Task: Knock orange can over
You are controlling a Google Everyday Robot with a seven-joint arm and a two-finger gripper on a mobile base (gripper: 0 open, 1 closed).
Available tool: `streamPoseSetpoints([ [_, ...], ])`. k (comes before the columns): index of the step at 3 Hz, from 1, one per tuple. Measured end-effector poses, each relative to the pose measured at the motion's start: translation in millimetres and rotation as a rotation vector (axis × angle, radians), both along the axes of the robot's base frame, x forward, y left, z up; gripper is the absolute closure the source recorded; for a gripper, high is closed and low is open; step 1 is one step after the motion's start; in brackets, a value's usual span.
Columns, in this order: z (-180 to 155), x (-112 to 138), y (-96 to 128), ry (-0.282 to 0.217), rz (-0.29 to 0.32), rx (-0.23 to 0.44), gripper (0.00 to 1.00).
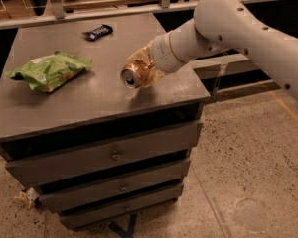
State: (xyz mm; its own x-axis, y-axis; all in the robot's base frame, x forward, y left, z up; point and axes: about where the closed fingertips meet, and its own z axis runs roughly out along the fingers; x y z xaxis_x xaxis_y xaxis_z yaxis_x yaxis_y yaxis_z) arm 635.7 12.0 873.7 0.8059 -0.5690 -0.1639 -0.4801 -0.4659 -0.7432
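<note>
The orange can is a shiny copper can with a silver top. It lies tipped on its side with the top facing the camera, over the right part of the grey cabinet top. Its shadow falls on the top just below it. My gripper comes in from the right on the white arm. Its fingers are closed around the can's body.
A green crinkly chip bag lies at the left of the cabinet top. A dark snack bar lies at the back. The cabinet has several drawers in front. A speckled floor lies to the right, and a rail runs behind.
</note>
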Motion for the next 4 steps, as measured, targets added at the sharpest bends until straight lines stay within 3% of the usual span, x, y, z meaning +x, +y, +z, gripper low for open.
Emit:
streamPoseSetpoints([
  [2,-2.7,6.7,-2.5,-0.015,-0.073,-0.023,1.00],
  [4,-1.6,7.5,-4.0,-0.025,-0.090,-0.017,0.59],
])
